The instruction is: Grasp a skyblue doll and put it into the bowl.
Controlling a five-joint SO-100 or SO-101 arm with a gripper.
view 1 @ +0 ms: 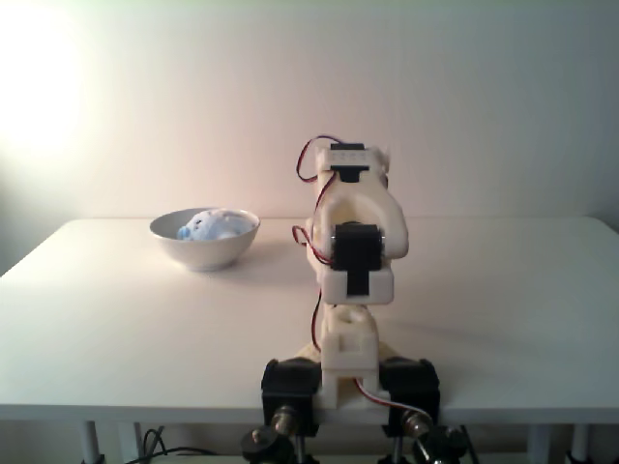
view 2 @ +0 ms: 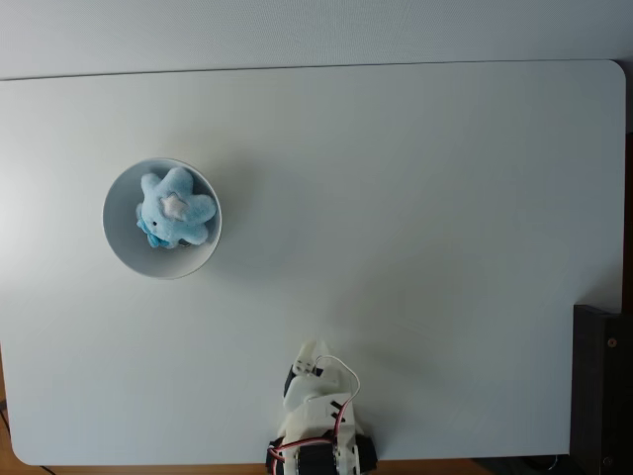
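The skyblue doll, a fluffy star-shaped plush, lies inside the white bowl. The bowl stands on the left part of the table in both fixed views. My arm is folded up over its base at the near table edge, well away from the bowl. From above, my gripper shows as a small white tip pointing toward the table's middle, with nothing in it. Its jaws are too small and foreshortened to read.
The white table is bare around the bowl and arm. Its rounded corners and edges show in the view from above. A dark object stands off the table's right edge, and clamps hold the base.
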